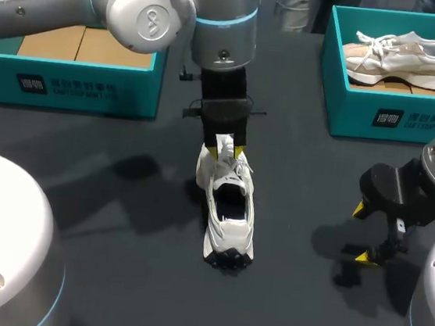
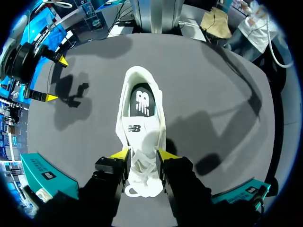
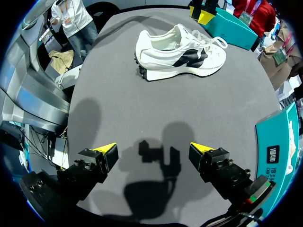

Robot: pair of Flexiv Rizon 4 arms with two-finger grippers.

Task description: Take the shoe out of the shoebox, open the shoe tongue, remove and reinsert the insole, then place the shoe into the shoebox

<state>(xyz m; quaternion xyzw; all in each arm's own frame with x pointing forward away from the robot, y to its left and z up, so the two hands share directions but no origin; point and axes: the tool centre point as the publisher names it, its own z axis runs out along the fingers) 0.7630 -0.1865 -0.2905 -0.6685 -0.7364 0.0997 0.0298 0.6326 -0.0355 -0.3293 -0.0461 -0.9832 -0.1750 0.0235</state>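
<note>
Your right pincer (image 1: 362, 235) hung wide open over the near right of the dark table (image 1: 119, 199), yellow tips far apart and nothing between them. It stood well apart from the shoe (image 1: 228, 211). The white shoe stood upright on its sole near the middle of the table, heel toward you and toe pointing away, with a black patch along its side in the right wrist view. Its mouth gaped, and the dark insole (image 2: 142, 101) lay in place inside, seen from the left wrist. Just beyond the mouth, your left pincer (image 2: 142, 155) came straight down on the laced front of the shoe. It was narrowed onto the shoe, one yellow finger pressed to each side and the laces (image 2: 141, 168) bunched between them. Your left arm reached in from the far left corner to get there. At the table's far edge sat two teal boxes: the left shoebox (image 1: 77, 84), partly behind that arm and showing a brown cardboard floor, and the right shoebox (image 1: 380, 111), where a second shoe (image 1: 403, 54), pale, lay inside.
</note>
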